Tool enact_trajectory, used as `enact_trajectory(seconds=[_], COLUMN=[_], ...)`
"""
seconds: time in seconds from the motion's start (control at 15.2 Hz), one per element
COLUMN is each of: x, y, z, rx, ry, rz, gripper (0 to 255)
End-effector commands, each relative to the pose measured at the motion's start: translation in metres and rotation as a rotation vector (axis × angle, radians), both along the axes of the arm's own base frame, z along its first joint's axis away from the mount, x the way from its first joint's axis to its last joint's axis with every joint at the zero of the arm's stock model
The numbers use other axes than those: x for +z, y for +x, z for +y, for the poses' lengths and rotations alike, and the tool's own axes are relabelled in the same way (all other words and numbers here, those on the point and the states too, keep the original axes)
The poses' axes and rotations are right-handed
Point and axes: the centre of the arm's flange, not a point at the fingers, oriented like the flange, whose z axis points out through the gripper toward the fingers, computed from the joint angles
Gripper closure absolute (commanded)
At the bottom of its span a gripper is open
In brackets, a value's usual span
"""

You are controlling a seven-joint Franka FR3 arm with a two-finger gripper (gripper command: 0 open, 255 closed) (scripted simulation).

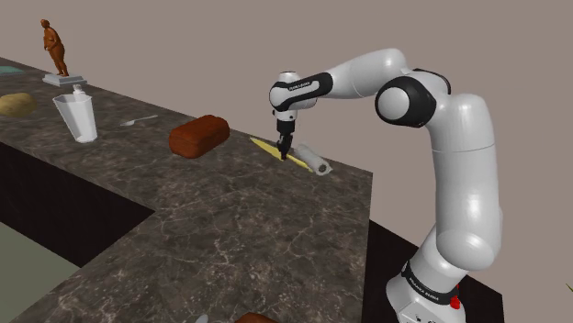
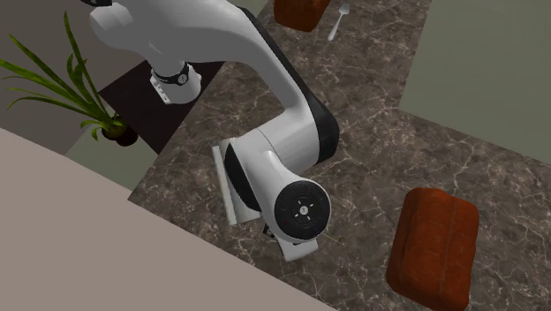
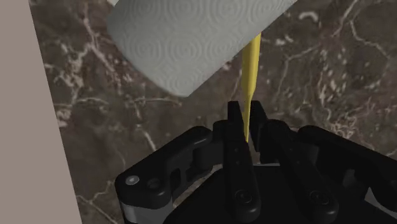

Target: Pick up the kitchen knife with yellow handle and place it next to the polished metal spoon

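The yellow knife (image 1: 272,147) lies low over the dark marble counter (image 1: 239,220), near its far edge. My gripper (image 1: 285,151) comes down on it from above. In the wrist view the fingers (image 3: 235,121) are shut on the narrow yellow knife (image 3: 250,70), whose far end runs under a grey paper roll (image 3: 191,38). I cannot tell whether the knife is off the surface. The metal spoon (image 1: 138,120) lies at the shoulder view's bottom edge, beside a brown loaf (image 1: 198,136). In the second exterior view the spoon (image 2: 338,22) lies at the top.
The grey paper roll (image 1: 318,163) touches the knife on the stand's side. A white cup (image 1: 76,116), a brown figurine (image 1: 55,50) and a potato (image 1: 16,103) stand at the far left. Another brown loaf (image 2: 434,247) lies near the arm. A plant (image 2: 79,88) stands beside the counter.
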Motion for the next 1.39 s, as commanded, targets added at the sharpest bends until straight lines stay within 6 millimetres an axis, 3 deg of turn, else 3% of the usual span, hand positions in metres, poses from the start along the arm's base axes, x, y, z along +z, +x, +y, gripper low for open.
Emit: enact_trajectory(seconds=[0.0, 0.33, 0.4, 0.66, 1.12, 1.32], x=[-0.001, 0.0, 0.0, 0.045, 0.008, 0.005], y=[0.0, 0.0, 0.0, -0.032, -0.035, -0.035], z=[0.0, 0.0, 0.0, 0.0, 0.001, 0.001], rx=[0.0, -0.001, -0.001, -0.045, -0.045, -0.045], ry=[0.0, 0.0, 0.0, -0.064, -0.064, -0.064], rz=[0.001, 0.0, 0.0, -0.093, -0.093, -0.093], gripper=[255, 255, 0, 0, 0, 0])
